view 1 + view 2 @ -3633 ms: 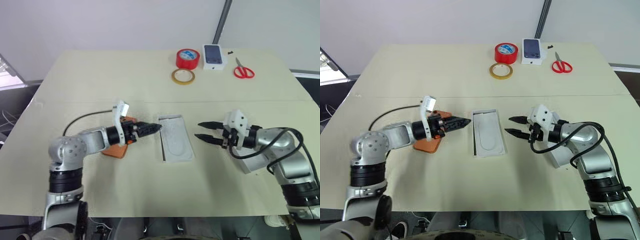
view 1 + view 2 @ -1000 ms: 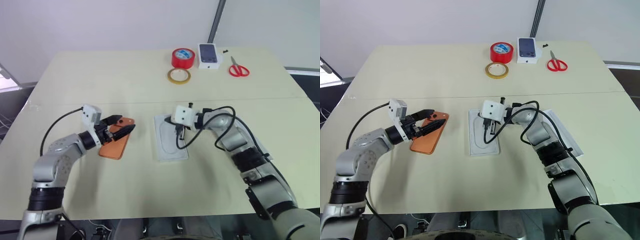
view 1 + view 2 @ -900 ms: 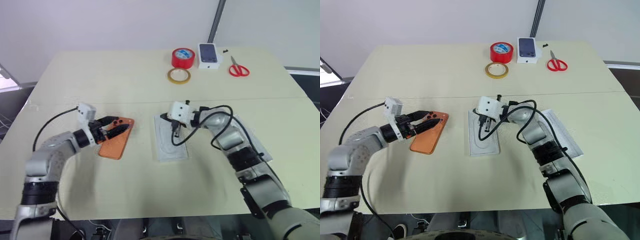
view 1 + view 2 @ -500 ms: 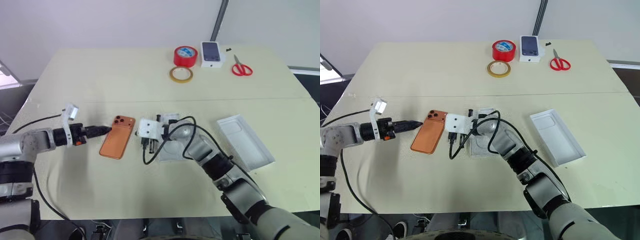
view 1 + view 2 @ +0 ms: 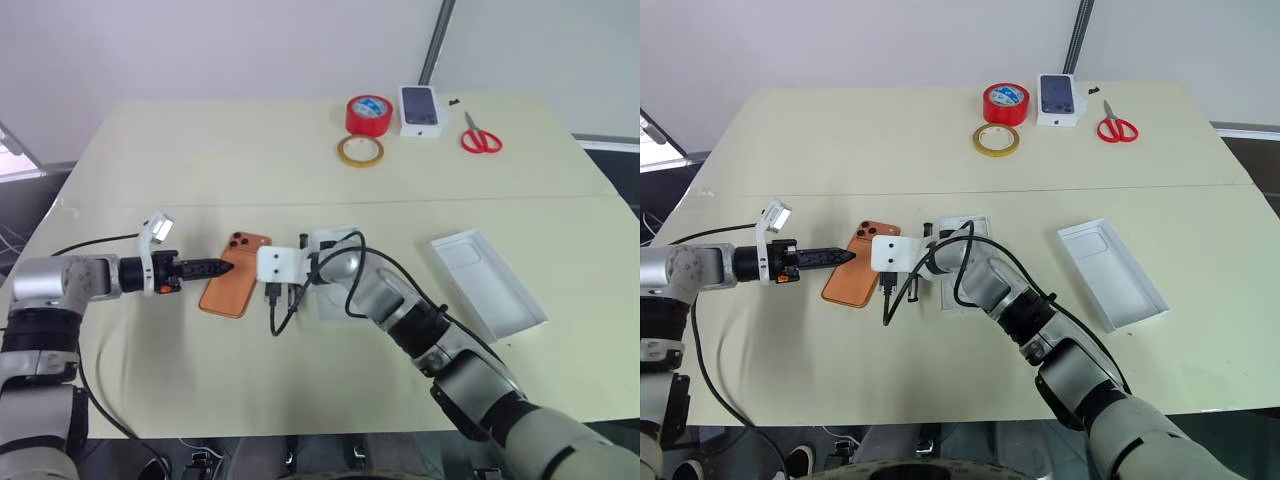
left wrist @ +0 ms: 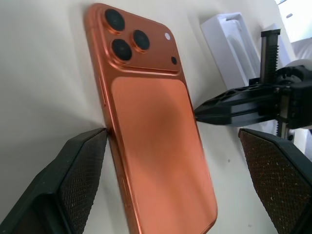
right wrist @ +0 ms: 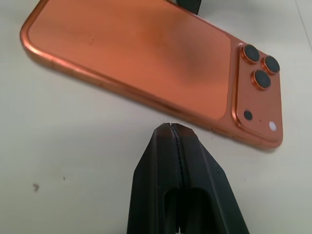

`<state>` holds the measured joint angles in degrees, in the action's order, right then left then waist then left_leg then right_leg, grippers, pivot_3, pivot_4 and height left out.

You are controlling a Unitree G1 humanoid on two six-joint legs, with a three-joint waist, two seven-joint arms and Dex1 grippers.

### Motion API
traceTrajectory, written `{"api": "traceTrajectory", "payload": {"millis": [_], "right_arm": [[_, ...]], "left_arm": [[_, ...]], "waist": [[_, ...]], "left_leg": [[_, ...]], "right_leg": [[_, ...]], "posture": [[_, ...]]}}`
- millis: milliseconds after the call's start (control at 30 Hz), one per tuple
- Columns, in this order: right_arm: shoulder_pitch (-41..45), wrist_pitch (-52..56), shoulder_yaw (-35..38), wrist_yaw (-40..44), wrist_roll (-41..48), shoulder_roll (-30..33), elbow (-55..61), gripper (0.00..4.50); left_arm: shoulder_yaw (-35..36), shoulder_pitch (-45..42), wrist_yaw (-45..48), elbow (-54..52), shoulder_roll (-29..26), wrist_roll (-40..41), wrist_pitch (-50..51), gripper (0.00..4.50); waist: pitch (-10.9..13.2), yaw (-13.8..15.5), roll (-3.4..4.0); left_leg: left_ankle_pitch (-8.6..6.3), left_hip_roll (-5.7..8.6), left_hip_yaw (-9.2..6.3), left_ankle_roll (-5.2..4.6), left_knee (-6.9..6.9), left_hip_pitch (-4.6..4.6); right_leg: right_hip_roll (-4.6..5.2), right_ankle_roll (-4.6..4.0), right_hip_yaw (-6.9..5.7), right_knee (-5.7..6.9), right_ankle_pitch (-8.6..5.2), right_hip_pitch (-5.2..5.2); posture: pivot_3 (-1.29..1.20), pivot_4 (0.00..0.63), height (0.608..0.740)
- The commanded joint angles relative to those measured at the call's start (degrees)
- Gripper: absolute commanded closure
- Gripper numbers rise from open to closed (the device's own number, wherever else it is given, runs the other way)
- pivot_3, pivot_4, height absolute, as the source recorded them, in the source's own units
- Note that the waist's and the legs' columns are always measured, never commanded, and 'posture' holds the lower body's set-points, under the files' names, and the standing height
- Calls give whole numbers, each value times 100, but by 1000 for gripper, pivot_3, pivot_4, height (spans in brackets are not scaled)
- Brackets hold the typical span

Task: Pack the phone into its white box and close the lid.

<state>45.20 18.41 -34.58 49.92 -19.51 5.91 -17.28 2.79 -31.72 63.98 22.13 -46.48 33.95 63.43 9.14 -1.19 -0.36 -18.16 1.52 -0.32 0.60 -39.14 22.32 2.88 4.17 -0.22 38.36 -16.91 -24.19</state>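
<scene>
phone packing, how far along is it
Early stage. Done: the lid lies off to the robot's right, leaving the white box uncovered. In hand: the phone lies flat on the table beside the box, back up, with the open left gripper straddling one long edge and the shut right gripper at the opposite edge, neither gripping it. Left: lift the phone into the box, then fit the lid.

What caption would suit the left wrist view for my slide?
Open left gripper straddles the orange phone lying flat, while the shut right gripper nears its far edge.
</scene>
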Motion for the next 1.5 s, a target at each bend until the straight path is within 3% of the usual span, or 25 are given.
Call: {"api": "traceTrajectory", "payload": {"millis": [33, 300, 467, 767, 867, 967, 1267, 1367, 1433, 1467, 1500], "right_arm": [[80, 150, -159, 75, -4, -214, -101, 4480], [69, 12, -117, -16, -51, -157, -226, 4480], [72, -43, -77, -18, -52, -111, -257, 4480], [62, -140, -43, -122, -68, -77, -307, 4480], [39, -151, -51, -101, -72, -32, -290, 4500], [22, -149, -55, -91, -66, -24, -263, 4500], [14, -167, -56, -109, -53, -39, -254, 4500], [-15, -164, -65, -117, -55, -39, -214, 4500], [-29, -160, -61, -125, -54, -35, -198, 4500], [-32, -170, -59, -131, -58, -26, -198, 4500], [-34, -188, -52, -140, -56, -21, -198, 4500]], "left_arm": [[-453, 197, 35, -11, 157, -99, 348, 0], [-255, 210, -173, -399, 556, 274, 1223, 0], [-215, 86, -494, -715, 532, 127, 1213, 0], [272, 85, -739, -232, 487, 107, 1056, 0], [372, 131, -740, -109, 501, 197, 1152, 870], [534, 74, -807, 46, 524, 298, 1247, 2321], [771, 78, -890, 212, 537, 492, 1517, 2321], [856, 95, -906, 295, 557, 537, 1612, 3169], [864, 110, -894, 330, 561, 581, 1684, 4193], [889, 118, -912, 354, 574, 601, 1710, 4470], [920, 119, -902, 381, 584, 652, 1775, 4470]], "waist": [[-4, -2, 2], [-51, 1, 38], [-53, 15, 33], [-53, -2, 33], [-52, -6, 32], [-52, -20, 32], [-52, -82, 30], [-52, -115, 30], [-53, -117, 26], [-53, -126, 26], [-53, -132, 26]], "left_leg": [[0, 0, 0, 0, 0, -1], [-2, 0, 0, -4, 0, -3], [-8, 2, -1, -14, -2, -7], [1, 1, -1, 1, -1, -7], [3, 1, -1, 4, -1, -7], [3, 1, -1, 4, 0, -6], [4, 1, -1, 7, 0, -2], [4, 1, -1, 7, 0, -1], [4, 1, -2, 7, 0, -1], [4, 1, -2, 7, 0, -1], [4, 1, -2, 7, 0, -1]], "right_leg": [[0, 0, 0, 1, 0, 0], [0, 0, 1, 3, 0, 3], [1, 0, 1, 2, 0, 10], [0, 0, 1, 7, 0, 6], [0, 0, 1, 9, 0, 4], [0, 0, 1, 9, 0, 1], [0, 0, 1, 9, 0, -4], [0, 0, 1, 8, 0, -3], [0, 0, 1, 9, 0, -4], [0, 0, 1, 9, 0, -3], [0, 0, 1, 9, 0, -3]], "posture": [[0, 150, 740], [0, 150, 740], [0, 150, 740], [0, 150, 740], [0, 150, 740], [0, 150, 740], [0, 150, 740], [0, 150, 740], [0, 150, 740], [0, 150, 740], [0, 150, 740]]}}
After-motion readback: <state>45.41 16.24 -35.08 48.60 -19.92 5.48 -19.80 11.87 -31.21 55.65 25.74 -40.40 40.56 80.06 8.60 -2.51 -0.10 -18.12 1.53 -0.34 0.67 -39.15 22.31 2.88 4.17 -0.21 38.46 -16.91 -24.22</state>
